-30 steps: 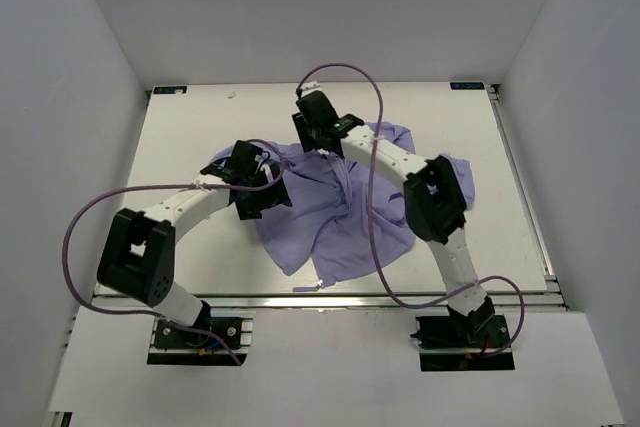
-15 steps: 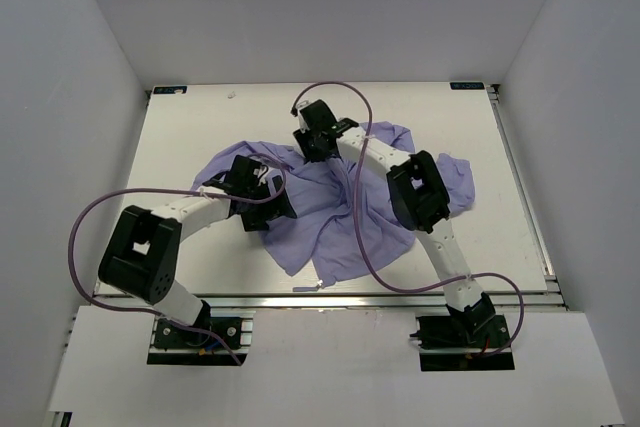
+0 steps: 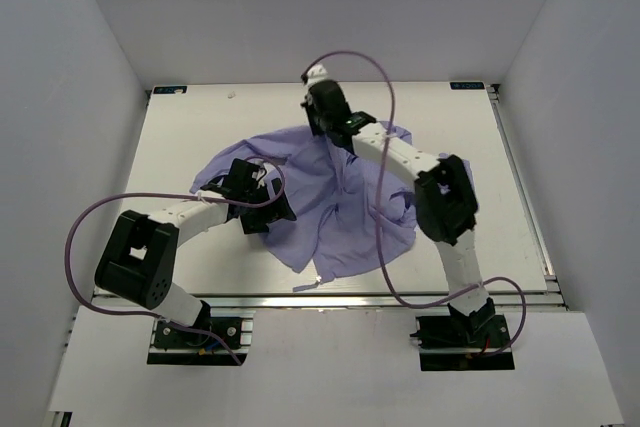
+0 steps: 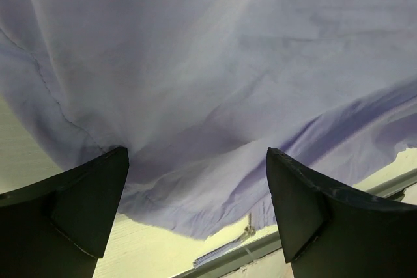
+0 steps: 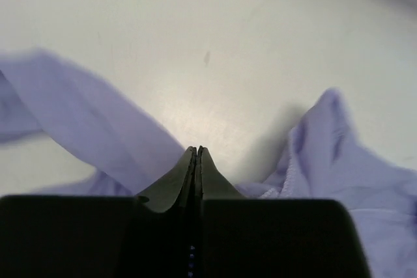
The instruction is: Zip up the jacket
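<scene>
Bright, even overhead light, soft shadows; the jacket [image 5: 78,128] blurs in the right wrist view.

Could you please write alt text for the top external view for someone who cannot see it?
A crumpled lavender jacket lies on the white table. The right gripper, closed, appears to pinch its far edge; the left gripper sits open over its left side.
</scene>
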